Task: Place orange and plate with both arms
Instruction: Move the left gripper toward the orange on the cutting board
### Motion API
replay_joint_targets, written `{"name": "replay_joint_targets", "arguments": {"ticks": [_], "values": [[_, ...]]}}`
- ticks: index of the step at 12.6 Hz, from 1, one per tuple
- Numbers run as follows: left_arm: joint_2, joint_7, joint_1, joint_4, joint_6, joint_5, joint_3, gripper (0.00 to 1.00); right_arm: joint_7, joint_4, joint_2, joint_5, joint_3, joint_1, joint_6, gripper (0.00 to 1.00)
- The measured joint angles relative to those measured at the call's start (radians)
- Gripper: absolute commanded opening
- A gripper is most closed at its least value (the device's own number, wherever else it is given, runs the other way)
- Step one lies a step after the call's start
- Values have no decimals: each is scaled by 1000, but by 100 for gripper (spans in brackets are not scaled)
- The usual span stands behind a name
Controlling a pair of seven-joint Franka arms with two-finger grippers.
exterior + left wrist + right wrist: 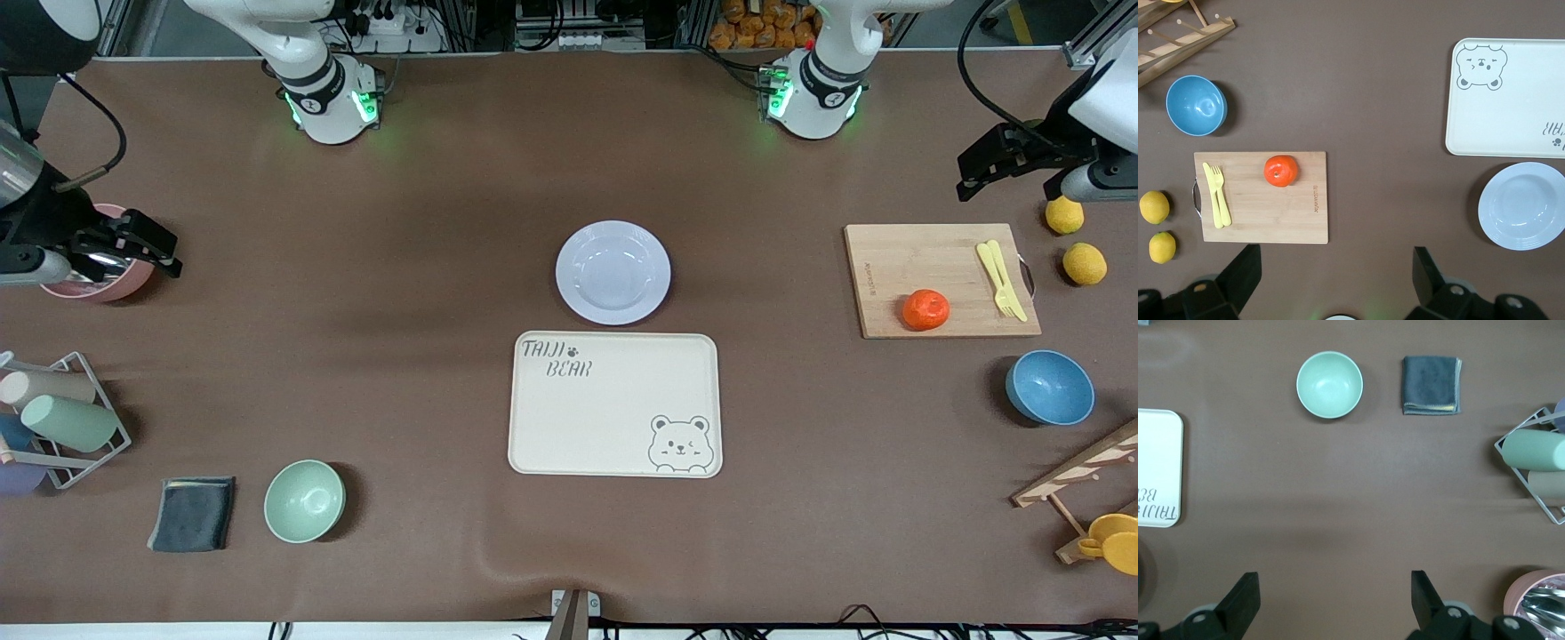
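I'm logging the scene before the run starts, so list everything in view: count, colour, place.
orange: 1, red-orange, on the cutting board
plate: 1, white, mid-table, just farther from the front camera than the tray
tray: 1, cream, bear print, mid-table
cutting board: 1, wooden, toward the left arm's end
fork and knife: 1 pair, yellow, on the board
lemons: 2, yellow, beside the board
blue bowl: 1, nearer the camera than the board
green bowl: 1, beside the cloth
cloth: 1, dark grey, folded
cup rack: 1, wire, holding cups
pink pot: 1, under the right gripper
left gripper: jaws open
right gripper: jaws open
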Motion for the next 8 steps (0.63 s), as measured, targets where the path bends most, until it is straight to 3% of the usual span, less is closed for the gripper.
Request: {"name": "replay_joint_targets", "arguments": {"ticks": [8], "values": [[2, -2, 1, 0, 0, 3, 1, 100, 1, 11, 1, 0, -1, 0, -21, 100]]}}
